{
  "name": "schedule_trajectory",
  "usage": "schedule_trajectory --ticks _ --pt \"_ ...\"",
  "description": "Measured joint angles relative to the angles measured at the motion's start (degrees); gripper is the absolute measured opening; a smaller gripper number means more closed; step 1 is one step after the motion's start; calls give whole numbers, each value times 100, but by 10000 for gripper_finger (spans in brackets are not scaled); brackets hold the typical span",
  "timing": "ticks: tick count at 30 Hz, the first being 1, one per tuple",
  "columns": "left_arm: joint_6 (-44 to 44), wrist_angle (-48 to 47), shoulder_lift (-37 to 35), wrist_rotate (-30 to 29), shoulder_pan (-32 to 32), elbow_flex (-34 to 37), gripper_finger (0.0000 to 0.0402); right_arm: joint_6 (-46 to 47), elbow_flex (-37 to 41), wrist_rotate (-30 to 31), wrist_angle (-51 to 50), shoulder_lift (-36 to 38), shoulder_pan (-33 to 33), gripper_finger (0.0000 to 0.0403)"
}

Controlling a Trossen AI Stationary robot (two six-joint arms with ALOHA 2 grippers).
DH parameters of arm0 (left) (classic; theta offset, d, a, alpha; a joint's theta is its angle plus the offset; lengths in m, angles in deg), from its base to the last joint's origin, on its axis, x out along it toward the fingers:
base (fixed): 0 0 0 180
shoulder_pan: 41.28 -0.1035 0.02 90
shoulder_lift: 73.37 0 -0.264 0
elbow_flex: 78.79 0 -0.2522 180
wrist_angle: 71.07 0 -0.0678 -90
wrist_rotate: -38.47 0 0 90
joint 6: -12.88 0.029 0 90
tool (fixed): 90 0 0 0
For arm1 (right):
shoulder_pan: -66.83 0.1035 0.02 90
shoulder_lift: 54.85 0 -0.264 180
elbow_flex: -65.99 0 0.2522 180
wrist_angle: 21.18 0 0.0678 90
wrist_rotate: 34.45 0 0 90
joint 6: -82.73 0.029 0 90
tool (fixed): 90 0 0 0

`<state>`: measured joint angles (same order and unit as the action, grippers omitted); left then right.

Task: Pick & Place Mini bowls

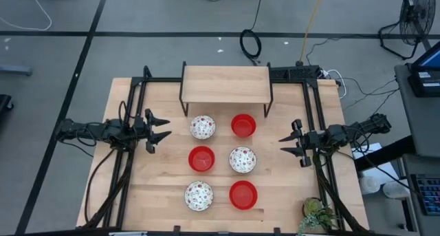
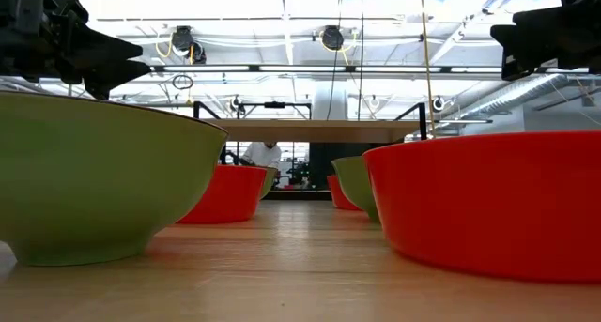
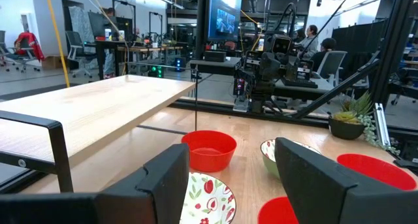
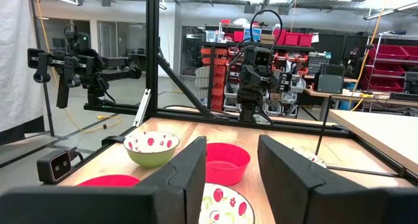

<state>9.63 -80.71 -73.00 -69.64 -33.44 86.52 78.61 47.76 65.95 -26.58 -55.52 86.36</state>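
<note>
Wooden table point(image 1: 158, 195), six unlabelled mini bowls point(image 1: 201, 158), no writing

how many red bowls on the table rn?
3. One red bowl sits by the shelf, one mid-table on the left arm's side, one at the near edge. None seem hidden.

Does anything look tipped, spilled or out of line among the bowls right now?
Nothing stands out. All six mini bowls sit upright in a neat two-by-three grid, red and speckled white alternating, none touching. The left end effector and right end effector wait open at the table's sides, holding nothing.
</note>
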Motion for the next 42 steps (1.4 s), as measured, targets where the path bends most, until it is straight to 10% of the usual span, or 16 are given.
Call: schedule_trajectory --ticks 19,27,36,42 --pt "0 0 -1 0 0 0 230 1104 0 52 1676 2 2 126" --pt "0 -2 -1 0 2 0 230 452 0 1222 1998 -136 2 126" --pt "1 -2 -1 0 0 0 230 394 -1318 3176 1863 -2974 -189 126" --pt "0 -2 1 0 2 0 230 1473 -3681 3638 -1120 -5582 -892 126"
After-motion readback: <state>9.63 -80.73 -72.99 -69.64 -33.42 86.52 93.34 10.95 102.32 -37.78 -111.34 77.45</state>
